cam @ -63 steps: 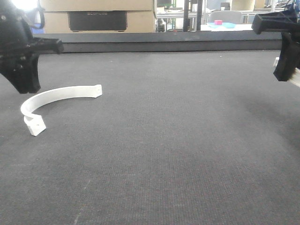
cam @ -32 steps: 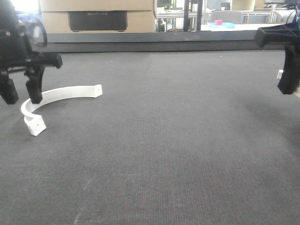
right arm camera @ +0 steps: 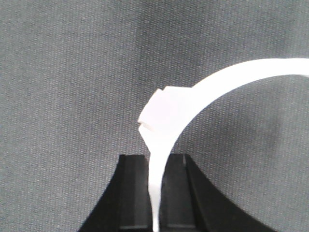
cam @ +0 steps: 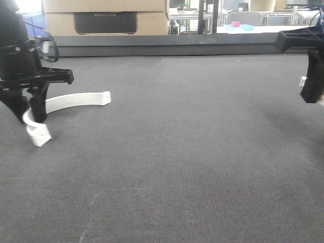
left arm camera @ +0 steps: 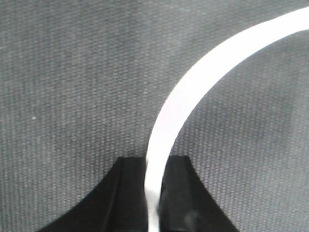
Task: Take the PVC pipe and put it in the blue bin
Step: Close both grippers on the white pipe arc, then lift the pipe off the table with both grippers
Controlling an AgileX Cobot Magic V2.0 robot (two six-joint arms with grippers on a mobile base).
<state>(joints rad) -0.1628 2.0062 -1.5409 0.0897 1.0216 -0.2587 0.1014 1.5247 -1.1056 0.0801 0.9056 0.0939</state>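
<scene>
White plastic, thin and probably light, the PVC pipe [cam: 76, 99] lies by the worktop's [cam: 192, 152] left edge, the left gripper [cam: 29, 117] pinching its strip beside the blocky end [cam: 38, 134]; the right gripper [right arm camera: 155, 166] clamps a second white arc [right arm camera: 227, 77].

The left gripper [cam: 29, 114] is matte black: a round, barrel-like wrist, a flat crossbar and two blocky fingers. A thin black cable [cam: 55, 46] loops beside the wrist. The right gripper [cam: 310, 96] is black too, built of an angular bar and a squared block. From the wrist cameras, the left fingers [left arm camera: 129, 193] and right fingers [right arm camera: 133, 193] are smooth, black, flaring toward the base.
</scene>
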